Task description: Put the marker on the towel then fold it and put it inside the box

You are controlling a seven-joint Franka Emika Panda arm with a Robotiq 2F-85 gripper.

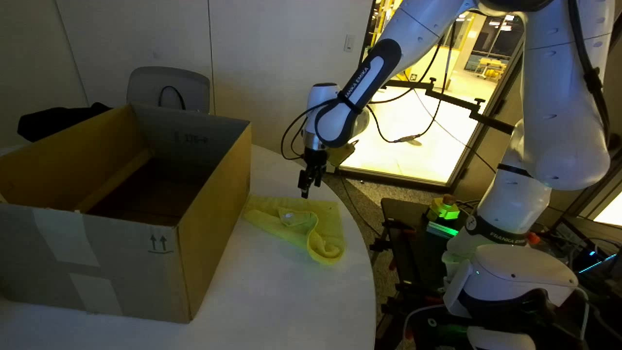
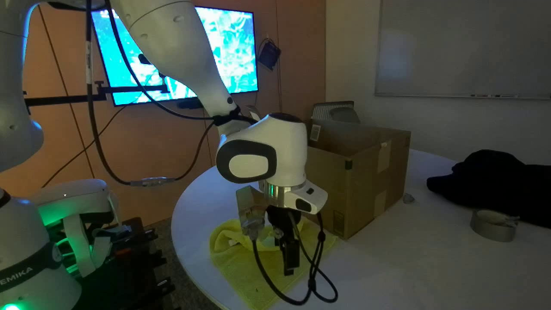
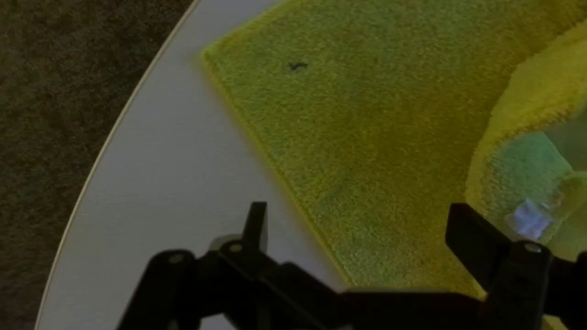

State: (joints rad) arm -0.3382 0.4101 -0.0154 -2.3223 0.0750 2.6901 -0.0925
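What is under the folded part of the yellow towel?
In the wrist view, the towel shows flat beside the fold, with a small pale patch nearby. Anything beneath the fold is covered; I cannot tell whether the marker is there.

White arm [image 1: 559,112] | black-ringed panel [image 2: 252,165] | FRANKA EMIKA lettering [image 1: 357,82] | black cables [image 2: 91,103] | black tool [image 3: 358,206]

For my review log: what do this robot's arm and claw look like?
The arm is white and rounded, with dark panels and "FRANKA EMIKA" lettering. Black cables run along it, tied by black straps. Past a silvery collar, the claw is black, with two angular fingers.
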